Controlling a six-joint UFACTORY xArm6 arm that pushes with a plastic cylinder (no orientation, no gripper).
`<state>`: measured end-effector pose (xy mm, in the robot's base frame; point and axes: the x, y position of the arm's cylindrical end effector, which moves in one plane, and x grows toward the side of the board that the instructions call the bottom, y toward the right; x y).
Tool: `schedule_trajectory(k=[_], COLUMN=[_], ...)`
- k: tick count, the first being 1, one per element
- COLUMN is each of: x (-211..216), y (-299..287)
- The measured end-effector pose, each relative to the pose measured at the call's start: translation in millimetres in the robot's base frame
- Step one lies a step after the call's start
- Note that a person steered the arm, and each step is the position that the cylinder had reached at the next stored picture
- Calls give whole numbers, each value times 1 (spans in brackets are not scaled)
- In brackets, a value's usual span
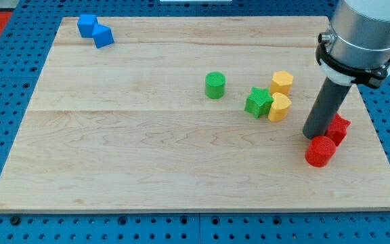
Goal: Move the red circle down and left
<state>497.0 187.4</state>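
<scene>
The red circle (pixel 320 150) is a short red cylinder near the view's lower right of the wooden board (pixel 147 135). A second red block (pixel 339 127), its shape unclear, sits just above and right of it, partly hidden by the rod. My tip (pixel 313 135) rests on the board directly above and slightly left of the red circle, touching or almost touching it, and against the left side of the other red block.
A green star (pixel 257 102) sits left of two yellow blocks (pixel 282 82) (pixel 279 106). A green cylinder (pixel 215 85) stands left of them. Two blue blocks (pixel 87 25) (pixel 103 36) lie at the top left. The board's right edge is close to the red blocks.
</scene>
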Motion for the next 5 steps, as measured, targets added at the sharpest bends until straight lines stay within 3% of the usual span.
schedule_trajectory(k=[3, 5], x=[41, 38], y=[46, -49])
